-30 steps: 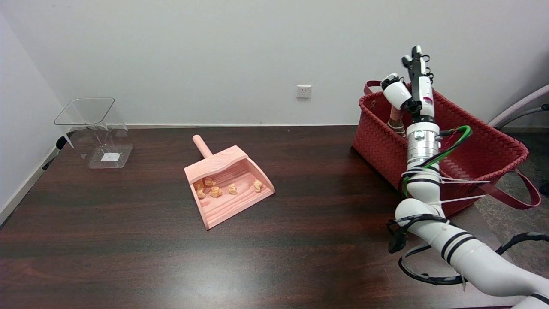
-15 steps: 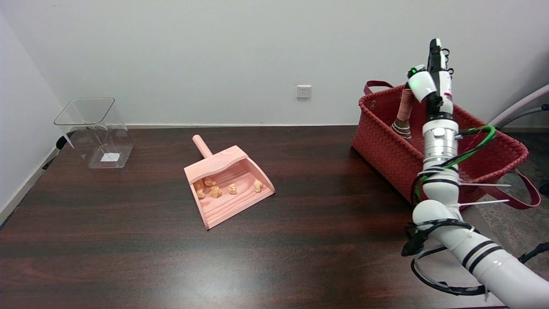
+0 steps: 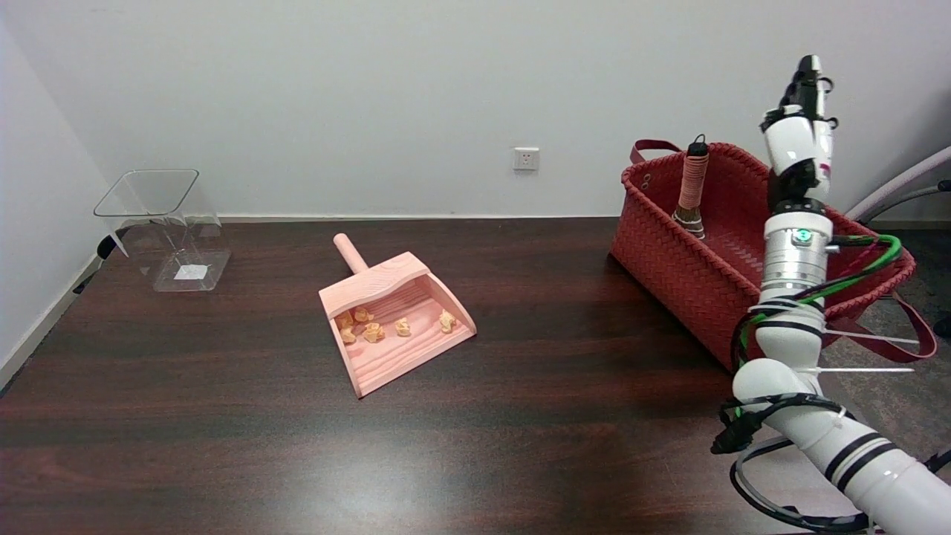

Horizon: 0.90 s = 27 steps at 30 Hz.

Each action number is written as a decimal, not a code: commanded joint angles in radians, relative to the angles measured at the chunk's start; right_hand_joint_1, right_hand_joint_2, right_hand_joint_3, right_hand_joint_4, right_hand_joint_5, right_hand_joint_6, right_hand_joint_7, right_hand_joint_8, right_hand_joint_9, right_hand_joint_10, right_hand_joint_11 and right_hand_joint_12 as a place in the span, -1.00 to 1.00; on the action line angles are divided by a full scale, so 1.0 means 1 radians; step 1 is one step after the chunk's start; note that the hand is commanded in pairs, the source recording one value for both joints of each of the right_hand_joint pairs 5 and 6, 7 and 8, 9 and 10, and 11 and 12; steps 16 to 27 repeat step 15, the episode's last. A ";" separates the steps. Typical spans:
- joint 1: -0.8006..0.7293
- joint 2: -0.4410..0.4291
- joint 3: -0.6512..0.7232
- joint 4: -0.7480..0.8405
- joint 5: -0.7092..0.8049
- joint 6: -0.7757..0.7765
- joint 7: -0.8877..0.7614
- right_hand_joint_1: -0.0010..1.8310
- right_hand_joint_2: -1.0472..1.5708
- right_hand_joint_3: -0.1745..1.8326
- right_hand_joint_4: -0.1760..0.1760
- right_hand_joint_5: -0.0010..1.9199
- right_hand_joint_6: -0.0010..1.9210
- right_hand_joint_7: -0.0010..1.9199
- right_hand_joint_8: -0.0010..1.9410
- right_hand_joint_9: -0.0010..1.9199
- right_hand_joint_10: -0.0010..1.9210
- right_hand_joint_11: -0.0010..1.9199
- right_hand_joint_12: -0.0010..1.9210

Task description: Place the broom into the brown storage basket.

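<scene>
The broom (image 3: 693, 184), a small hand brush with a pink wrapped handle and a black tip, stands nearly upright inside the reddish-brown woven basket (image 3: 663, 256) at the table's right end. Its bristle end is down behind the basket's near wall. My right hand (image 3: 800, 122) is raised above the basket's right side, to the right of the broom and apart from it. The hand points upward, is seen edge-on, and holds nothing.
A pink dustpan (image 3: 405, 338) holding several crumpled paper scraps lies mid-table. A clear plastic bin (image 3: 169, 223) stands at the far left. The basket's strap (image 3: 917, 331) hangs past the table's right edge. My arm crosses the basket's near right corner.
The hand has let go of the broom and moved right and up. The broom, first hidden behind the hand, now stands free in the basket.
</scene>
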<state>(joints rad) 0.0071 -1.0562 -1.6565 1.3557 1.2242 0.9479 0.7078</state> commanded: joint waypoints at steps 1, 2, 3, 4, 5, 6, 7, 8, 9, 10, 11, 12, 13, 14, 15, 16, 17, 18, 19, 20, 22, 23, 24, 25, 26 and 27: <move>-0.109 0.011 0.096 0.012 0.006 0.128 0.049 -0.76 0.75 0.47 0.00 -1.00 -1.00 -1.00 -1.00 -1.00 -1.00 -1.00 -1.00; -0.121 0.011 0.109 0.021 0.006 0.129 0.025 -0.75 0.75 0.45 0.00 -1.00 -1.00 -1.00 -1.00 -1.00 -1.00 -1.00 -1.00; -0.131 0.011 0.121 0.030 0.006 0.130 0.002 -0.75 0.75 0.45 0.00 -1.00 -1.00 -1.00 -1.00 -1.00 -1.00 -1.00 -1.00; -0.149 0.011 0.141 0.047 0.006 0.130 -0.034 -0.75 0.74 0.45 0.00 -1.00 -1.00 -1.00 -1.00 -1.00 -1.00 -1.00 -1.00; -0.167 0.010 0.160 0.061 0.006 0.130 -0.060 -0.75 0.74 0.45 0.00 -1.00 -1.00 -1.00 -1.00 -1.00 -1.00 -1.00 -1.00; -0.179 0.009 0.174 0.070 0.006 0.132 -0.082 -0.75 0.74 0.45 0.00 -1.00 -1.00 -1.00 -1.00 -1.00 -1.00 -1.00 -1.00; -0.199 0.006 0.195 0.080 0.006 0.133 -0.113 -0.74 0.74 0.45 0.00 -1.00 -1.00 -1.00 -1.00 -1.00 -1.00 -1.00 -1.00; -0.212 0.004 0.216 0.079 0.004 0.131 -0.137 -0.74 0.74 0.45 0.00 -1.00 -1.00 -1.00 -1.00 -1.00 -1.00 -1.00 -1.00; -0.224 0.004 0.217 0.097 0.006 0.143 -0.142 -0.74 0.74 0.45 0.00 -1.00 -1.00 -1.00 -1.00 -1.00 -1.00 -1.00 -1.00; -0.243 0.002 0.207 0.143 0.012 0.172 -0.136 -0.74 0.74 0.45 0.00 -1.00 -1.00 -1.00 -1.00 -1.00 -1.00 -1.00 -1.00; -0.267 0.000 0.162 0.252 0.027 0.237 -0.104 -0.74 0.74 0.45 0.00 -1.00 -1.00 -1.00 -1.00 -1.00 -1.00 -1.00 -1.00; -0.259 0.003 0.240 0.114 0.006 0.172 -0.150 -0.74 0.74 0.45 0.00 -1.00 -1.00 -1.00 -1.00 -1.00 -1.00 -1.00 -1.00; -0.268 0.003 0.247 0.120 0.006 0.187 -0.150 -0.74 0.74 0.45 0.00 -1.00 -1.00 -1.00 -1.00 -1.00 -1.00 -1.00 -1.00; -0.275 0.003 0.248 0.126 0.006 0.197 -0.150 -0.74 0.74 0.45 0.00 -1.00 -1.00 -1.00 -1.00 -1.00 -1.00 -1.00 -1.00; -0.286 0.003 0.251 0.135 0.006 0.212 -0.151 -0.74 0.74 0.45 0.00 -1.00 -1.00 -1.00 -1.00 -1.00 -1.00 -1.00 -1.00; -0.286 0.003 0.251 0.135 0.006 0.212 -0.151 -0.74 0.74 0.45 0.00 -1.00 -1.00 -1.00 -1.00 -1.00 -1.00 -1.00 -1.00; -0.286 0.003 0.251 0.135 0.006 0.212 -0.151 -0.74 0.74 0.45 0.00 -1.00 -1.00 -1.00 -1.00 -1.00 -1.00 -1.00 -1.00; -0.286 0.003 0.251 0.135 0.006 0.212 -0.151 -0.74 0.74 0.45 0.00 -1.00 -1.00 -1.00 -1.00 -1.00 -1.00 -1.00 -1.00; -0.286 0.003 0.251 0.135 0.006 0.212 -0.151 -0.74 0.74 0.45 0.00 -1.00 -1.00 -1.00 -1.00 -1.00 -1.00 -1.00 -1.00; -0.286 0.003 0.251 0.135 0.006 0.212 -0.151 -0.74 0.74 0.45 0.00 -1.00 -1.00 -1.00 -1.00 -1.00 -1.00 -1.00 -1.00; -0.286 0.003 0.251 0.135 0.006 0.212 -0.151 -0.74 0.74 0.45 0.00 -1.00 -1.00 -1.00 -1.00 -1.00 -1.00 -1.00 -1.00; -0.286 0.003 0.251 0.135 0.006 0.212 -0.151 -0.74 0.74 0.45 0.00 -1.00 -1.00 -1.00 -1.00 -1.00 -1.00 -1.00 -1.00; -0.286 0.003 0.251 0.135 0.006 0.212 -0.151 -0.74 0.74 0.45 0.00 -1.00 -1.00 -1.00 -1.00 -1.00 -1.00 -1.00 -1.00; -0.286 0.003 0.251 0.135 0.006 0.212 -0.151 -0.74 0.74 0.45 0.00 -1.00 -1.00 -1.00 -1.00 -1.00 -1.00 -1.00 -1.00; -0.286 0.003 0.251 0.135 0.006 0.212 -0.151 -0.74 0.74 0.45 0.00 -1.00 -1.00 -1.00 -1.00 -1.00 -1.00 -1.00 -1.00; -0.286 0.003 0.251 0.135 0.006 0.212 -0.151 -0.74 0.74 0.45 0.00 -1.00 -1.00 -1.00 -1.00 -1.00 -1.00 -1.00 -1.00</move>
